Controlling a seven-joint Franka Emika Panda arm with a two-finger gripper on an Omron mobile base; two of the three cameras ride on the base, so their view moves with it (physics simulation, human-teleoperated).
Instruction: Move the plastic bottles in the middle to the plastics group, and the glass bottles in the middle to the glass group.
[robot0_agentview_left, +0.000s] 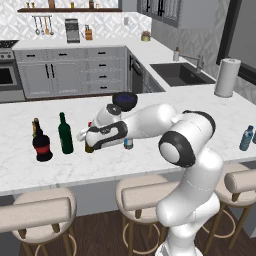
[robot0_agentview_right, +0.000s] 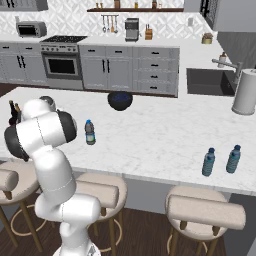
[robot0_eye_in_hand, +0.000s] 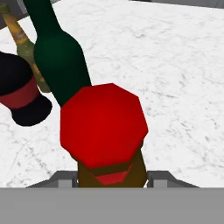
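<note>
step in hand looks like the glass sort: the gripper (robot0_agentview_left: 88, 141) is clenched on the amber bottle with the red top (robot0_eye_in_hand: 104, 127), which fills the hand view between the jaws. landmark is the squat black red-labelled bottle (robot0_agentview_left: 42, 146) at the left end of the marble counter (robot0_agentview_left: 165, 107).

the slim brown bottle with a yellowish neck (robot0_eye_in_hand: 24, 41) stands right behind that black bottle, nearly touching. the dark green wine bottle (robot0_agentview_left: 65, 134) is upright just to the right of the black bottle, so it reads as already with the glass group. the amber bottle sits one more step right, just beside the green one, base apparently on or near the counter; cannot tell if it is fully set down.

next move, as a guess: let go and lift clear without knocking the green neck, then go for the small clear water bottle with the blue band (robot0_agentview_right: 90, 132), near the counter middle, well right of the black bottle. it needs to reach the two light blue plastic bottles (robot0_agentview_right: 209, 161) far right.

containers: dark bowl (robot0_agentview_right: 120, 100) behind the water bottle, contents not readable. sink (robot0_agentview_left: 180, 73) far back, looks bare.
</note>
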